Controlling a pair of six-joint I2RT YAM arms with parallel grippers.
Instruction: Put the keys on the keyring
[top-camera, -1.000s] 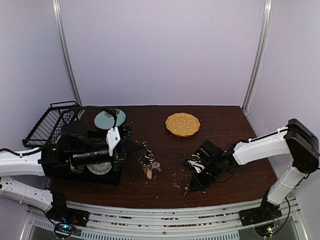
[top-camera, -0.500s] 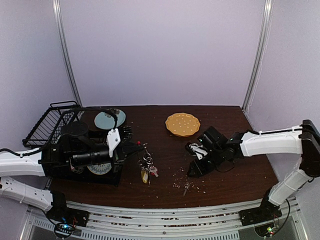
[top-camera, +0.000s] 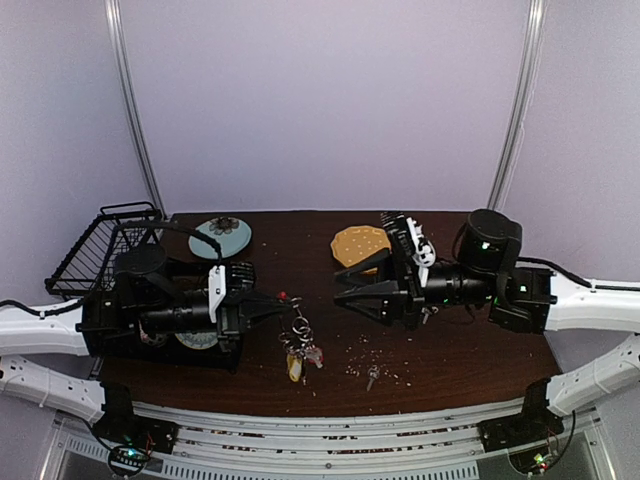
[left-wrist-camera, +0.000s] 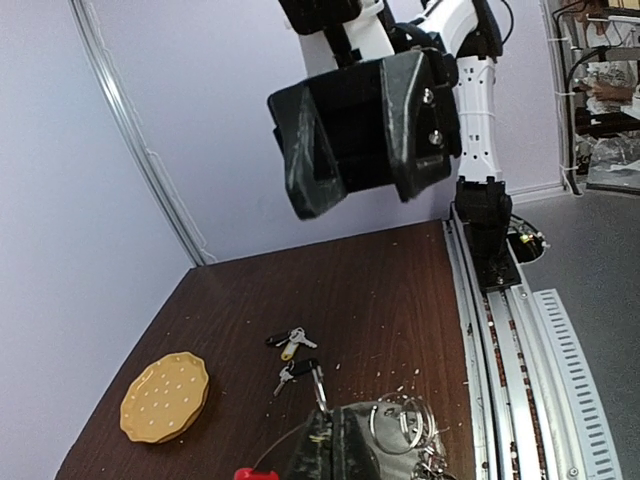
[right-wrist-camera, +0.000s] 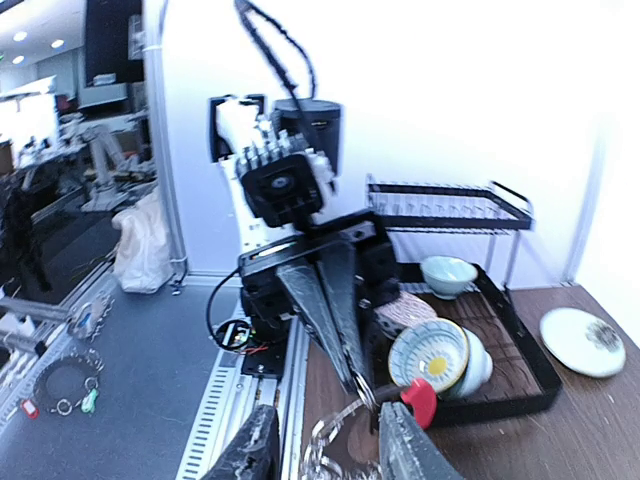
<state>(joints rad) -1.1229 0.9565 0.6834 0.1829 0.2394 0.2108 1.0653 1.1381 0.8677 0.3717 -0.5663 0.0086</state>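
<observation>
Where the keyring hangs: large silvery wire keyring (top-camera: 296, 330) with a red curved section, lifted off the dark brown wooden bench (top-camera: 290, 255), left of the round yellow scalloped plate (top-camera: 358, 243) and nearer the arm bases than it; a cluster of coloured tags (top-camera: 301, 350) dangles from it.
Left gripper (top-camera: 278, 303): jaws together, clamped on the keyring's wire just beside the red section, left of the yellow plate.
Right gripper (top-camera: 340, 290): fingers apart with nothing clamped between them; raised just on the base side of the yellow plate, pointing at the left gripper, tips near it but not touching.
Loose keys (left-wrist-camera: 290, 343): small silver metal keys, some with dark or yellow heads, flat on the bench, on the base side of the yellow plate.
Rack: black wire dish rack (top-camera: 98, 250), well to the left of the yellow plate.
</observation>
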